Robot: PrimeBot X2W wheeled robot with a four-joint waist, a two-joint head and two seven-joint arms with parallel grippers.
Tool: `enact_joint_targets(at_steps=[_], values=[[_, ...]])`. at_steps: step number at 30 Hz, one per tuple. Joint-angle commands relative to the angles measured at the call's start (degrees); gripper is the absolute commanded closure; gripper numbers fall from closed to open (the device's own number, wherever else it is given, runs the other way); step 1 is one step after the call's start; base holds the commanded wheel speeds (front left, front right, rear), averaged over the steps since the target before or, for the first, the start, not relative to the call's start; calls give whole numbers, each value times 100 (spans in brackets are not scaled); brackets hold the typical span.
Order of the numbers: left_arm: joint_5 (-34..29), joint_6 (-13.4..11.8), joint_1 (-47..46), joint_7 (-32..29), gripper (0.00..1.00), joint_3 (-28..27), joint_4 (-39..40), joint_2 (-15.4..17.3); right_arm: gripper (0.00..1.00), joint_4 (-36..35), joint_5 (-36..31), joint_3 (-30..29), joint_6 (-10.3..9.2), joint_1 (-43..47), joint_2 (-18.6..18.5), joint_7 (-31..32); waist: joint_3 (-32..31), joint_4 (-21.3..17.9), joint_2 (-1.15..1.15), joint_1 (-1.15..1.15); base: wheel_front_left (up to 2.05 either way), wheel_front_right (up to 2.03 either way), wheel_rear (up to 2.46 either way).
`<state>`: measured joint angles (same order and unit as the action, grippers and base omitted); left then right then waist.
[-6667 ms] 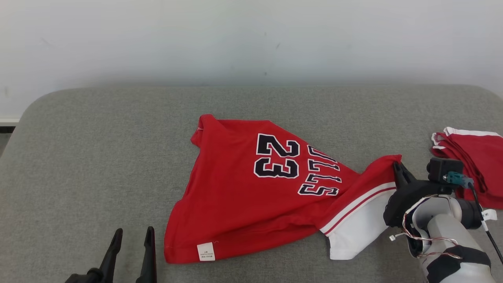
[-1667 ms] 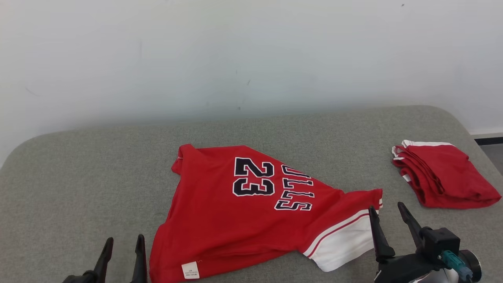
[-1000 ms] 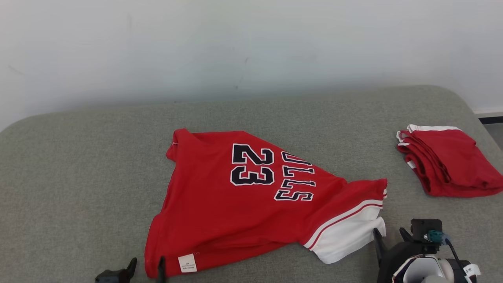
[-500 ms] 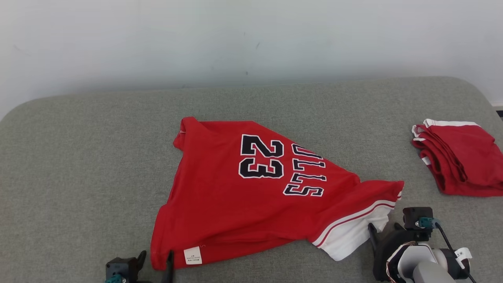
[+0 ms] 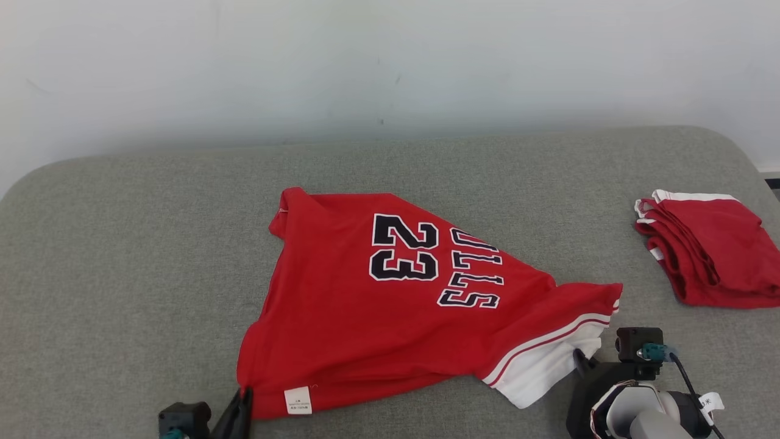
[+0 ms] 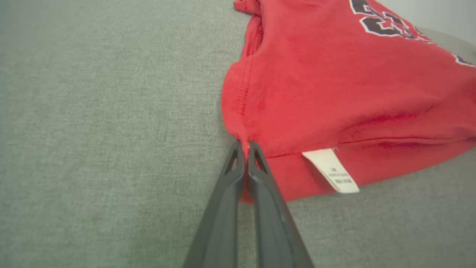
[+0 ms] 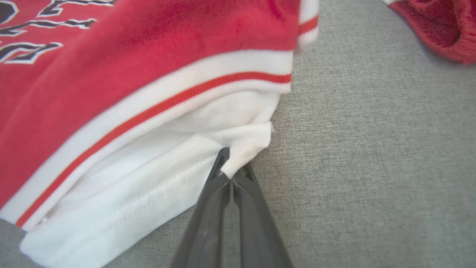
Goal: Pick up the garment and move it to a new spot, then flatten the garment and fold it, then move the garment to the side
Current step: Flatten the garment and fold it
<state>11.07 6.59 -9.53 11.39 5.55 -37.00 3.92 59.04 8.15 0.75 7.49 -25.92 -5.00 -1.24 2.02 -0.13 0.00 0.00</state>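
The garment [image 5: 378,317] is a red jersey with a black "23", lettering and a white striped sleeve, lying rumpled on the grey cushion [image 5: 134,244]. At its near left corner, beside the white label [image 5: 298,400], my left gripper [image 5: 244,396] is shut on the red hem [image 6: 243,143]. The left wrist view shows the hem pinched between the dark fingertips [image 6: 245,149]. My right gripper [image 5: 579,356] is shut on the edge of the white sleeve [image 7: 245,149] at the garment's near right end, the cloth bunched between its fingers [image 7: 230,175].
A second red garment [image 5: 707,250], folded with white trim, lies at the cushion's right edge, also seen as the red folded cloth [image 7: 438,26] in the right wrist view. A pale wall [image 5: 390,67] rises behind the cushion. Bare grey cushion spreads left of the jersey.
Both grippers stood open at the garment's near corners half a second ago; now both have shut on the cloth. The head camera has shifted slightly.
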Motion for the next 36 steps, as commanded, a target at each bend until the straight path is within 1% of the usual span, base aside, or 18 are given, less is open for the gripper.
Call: enact_joint_targets(at_steps=[1,3,7,10,12,18,21,23,26,27,28,32,35,36], values=[[132,11,0,91,100,-60,120,8,100,-39,188,15,-4,53,-18,-80,-20,-22,0,0,0,0,0],[169,11,-31,134,100,-98,201,3,100,-132,301,43,-4,28,-10,-152,-28,-26,0,0,0,0,0],[488,30,-120,253,100,-267,703,-22,100,-646,784,175,-3,33,-100,-377,-68,-18,0,0,0,0,0],[971,50,-198,259,100,-382,1185,-46,100,-1314,1167,311,-3,73,-196,-459,-96,-34,0,0,0,0,0],[1359,76,-270,139,100,-367,1521,-71,100,-1877,1476,381,-3,91,-245,-394,-103,-63,0,0,0,0,0],[2510,89,-783,-468,100,-351,2461,-67,100,-3756,2294,524,-2,-68,-474,165,-6,-192,0,0,0,0,0],[3113,89,-1275,-904,100,-356,2772,47,100,-4456,2595,517,-2,-320,-604,573,127,-274,0,0,0,0,0],[3550,91,-1699,-1326,100,-396,2872,113,100,-4812,2767,476,-2,-608,-641,813,225,-332,0,0,0,0,0],[3826,73,-2415,-1855,100,-461,2929,362,100,-5109,2758,458,-2,-1188,-777,1076,370,-433,0,0,0,0,0],[3847,54,-2647,-1974,100,-471,2933,434,100,-5156,2778,448,-2,-1389,-761,1137,413,-459,0,0,0,0,0],[3919,-10,-3066,-2141,100,-507,2897,510,100,-5162,2814,404,-2,-1802,-740,1240,490,-502,0,0,0,0,0],[4070,-163,-3786,-2269,100,-633,2751,544,100,-4897,2920,201,-2,-2641,-570,1309,664,-562,0,0,0,0,0],[4194,-349,-4281,-2235,100,-784,2594,454,100,-4546,2914,81,-2,-3287,-416,1350,958,-586,0,0,0,0,0],[4254,-402,-4447,-2208,100,-837,2537,422,100,-4431,2806,147,-2,-3486,-445,1368,1086,-583,0,0,0,0,0]])
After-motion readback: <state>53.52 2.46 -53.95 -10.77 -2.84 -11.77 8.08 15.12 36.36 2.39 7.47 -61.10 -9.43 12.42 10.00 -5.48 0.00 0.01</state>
